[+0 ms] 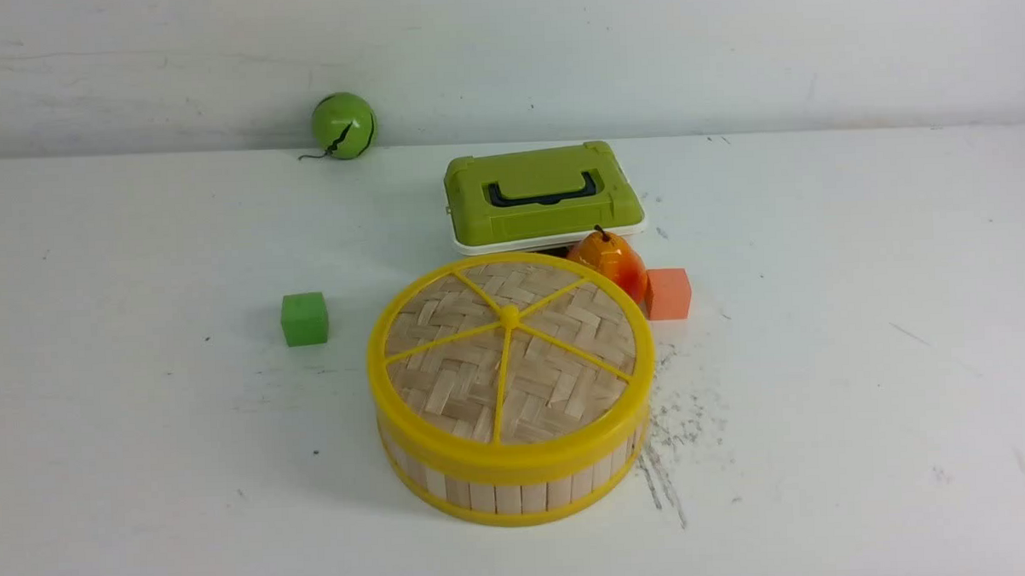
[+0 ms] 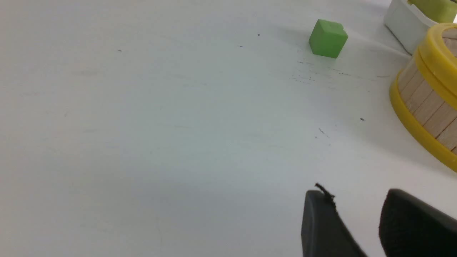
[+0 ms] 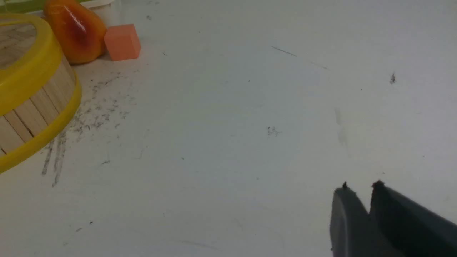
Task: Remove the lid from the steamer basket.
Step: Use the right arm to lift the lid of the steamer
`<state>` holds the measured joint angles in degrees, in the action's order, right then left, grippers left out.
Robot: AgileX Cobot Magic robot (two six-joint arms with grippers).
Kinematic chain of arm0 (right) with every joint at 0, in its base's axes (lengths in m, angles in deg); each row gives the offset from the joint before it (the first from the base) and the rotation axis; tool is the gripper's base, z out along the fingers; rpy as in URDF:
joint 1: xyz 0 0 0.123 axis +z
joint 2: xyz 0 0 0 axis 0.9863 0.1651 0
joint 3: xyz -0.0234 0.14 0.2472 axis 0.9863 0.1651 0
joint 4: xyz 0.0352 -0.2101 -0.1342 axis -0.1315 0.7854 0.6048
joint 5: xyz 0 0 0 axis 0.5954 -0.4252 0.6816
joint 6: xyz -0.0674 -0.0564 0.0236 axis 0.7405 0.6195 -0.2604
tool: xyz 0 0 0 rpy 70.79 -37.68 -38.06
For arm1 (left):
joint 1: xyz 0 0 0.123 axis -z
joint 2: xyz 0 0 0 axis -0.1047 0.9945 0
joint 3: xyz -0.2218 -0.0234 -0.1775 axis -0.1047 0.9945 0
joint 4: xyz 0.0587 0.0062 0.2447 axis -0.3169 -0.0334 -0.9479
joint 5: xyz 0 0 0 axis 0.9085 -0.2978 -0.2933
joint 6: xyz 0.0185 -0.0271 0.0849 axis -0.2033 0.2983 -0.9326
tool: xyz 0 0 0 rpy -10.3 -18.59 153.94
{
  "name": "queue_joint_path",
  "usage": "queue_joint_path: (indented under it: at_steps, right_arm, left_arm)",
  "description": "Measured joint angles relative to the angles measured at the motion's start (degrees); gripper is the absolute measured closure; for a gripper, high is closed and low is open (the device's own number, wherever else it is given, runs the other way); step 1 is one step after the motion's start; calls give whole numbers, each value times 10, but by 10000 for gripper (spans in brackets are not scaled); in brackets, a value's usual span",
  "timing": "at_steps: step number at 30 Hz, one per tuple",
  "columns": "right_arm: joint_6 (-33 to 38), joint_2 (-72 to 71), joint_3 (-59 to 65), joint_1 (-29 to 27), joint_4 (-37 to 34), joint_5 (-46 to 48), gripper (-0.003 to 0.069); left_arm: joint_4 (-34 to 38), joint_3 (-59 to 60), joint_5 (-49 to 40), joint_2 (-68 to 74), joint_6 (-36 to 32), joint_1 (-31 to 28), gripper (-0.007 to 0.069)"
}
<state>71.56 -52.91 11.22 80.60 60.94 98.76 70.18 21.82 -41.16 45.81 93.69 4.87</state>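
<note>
**Lid sits on the steamer basket, both arms clear of it**

The left end effector hovers over bare desk to the left of the steamer basket. Its two dark fingers are spread with a clear gap and hold nothing.

A green ball lies far behind and left of the basket, against the wall. A green cube stands left of the basket, apart from it.

The basket rests upright on the desk, and the lid lies flat and fully seated on its top rim, spokes and knob facing up.

Behind the basket is a green box with a white base. An orange-red pear stands just behind and right of the basket, and an orange cube is right beside the pear.

The right end effector hangs over empty desk to the right of the basket, fingers slightly apart and gripping nothing.
</note>
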Motion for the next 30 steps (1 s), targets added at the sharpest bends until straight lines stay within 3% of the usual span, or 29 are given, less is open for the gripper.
queue_joint_path:
  at_steps: [30]
  right_arm:
    - [0, 0, 0, 0, 0, 0, 530]
  left_arm:
    - [0, 0, 0, 0, 0, 0, 385]
